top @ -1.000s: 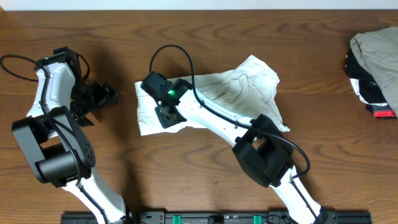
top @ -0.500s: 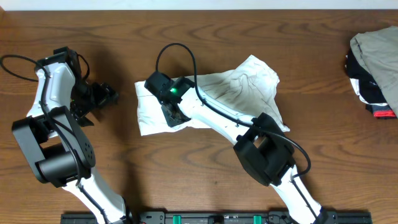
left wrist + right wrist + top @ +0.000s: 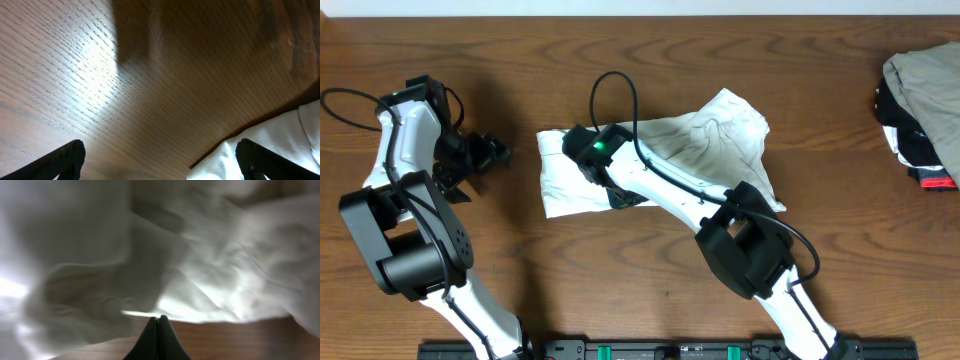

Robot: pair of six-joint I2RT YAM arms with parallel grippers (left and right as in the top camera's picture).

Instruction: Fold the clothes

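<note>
Overhead: the white T-shirt (image 3: 720,135) lies rumpled in the middle of the worktop (image 3: 520,50), nearer the far edge than the near one. It is bunched and partly doubled over, not spread flat. The right arm reaches across it, and the right hand (image 3: 623,196) sits low at the shirt's near edge, toward its left end. The left hand (image 3: 492,152) hangs over bare wood just left of the shirt, apart from it. A heap of other garments (image 3: 920,110) rests at the right edge, well away.

Left wrist: the left hand (image 3: 161,159) is released, jaws spread wide with nothing between them. Below it is bare wood, with a white corner of the shirt (image 3: 280,145) at the lower right.

Right wrist: the right hand (image 3: 159,324) is clenched, fingers pressed together, their tips meeting the pale edge of the cloth (image 3: 210,270) above a strip of wood. I cannot tell whether any fabric is pinched between them.

The work looks to be at the arranging stage, with no neat fold made. The next move probably calls for a sure grip on a hem or corner with each hand. The thin cloth then needs drawing out flat before any fold.
</note>
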